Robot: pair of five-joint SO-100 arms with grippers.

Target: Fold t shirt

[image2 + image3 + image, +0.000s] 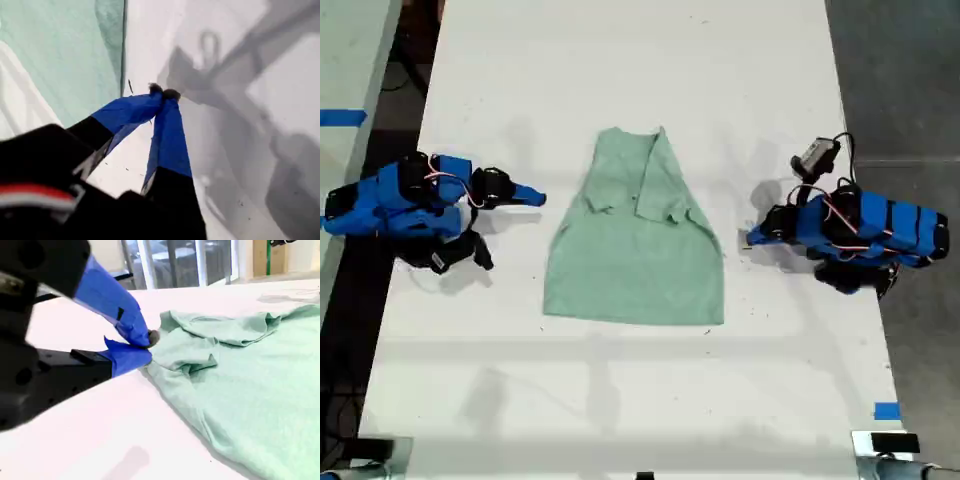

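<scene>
t shirt [633, 245] flat mid-table, both sleeves folded in, long axis 12-to-6 in exterior view. my second gripper [145, 342] jaws together, empty, tips touching shirt edge. my first gripper [164, 92] also pinched closed, empty, cloth just beside. Second looks nearer.

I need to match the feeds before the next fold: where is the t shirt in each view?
Exterior view: the t shirt lies mid-table, both sleeves folded in.
First wrist view: a flat patch of it beyond my first gripper.
Second wrist view: it lies beside my second gripper.
Shared landmark: the white table.
</scene>
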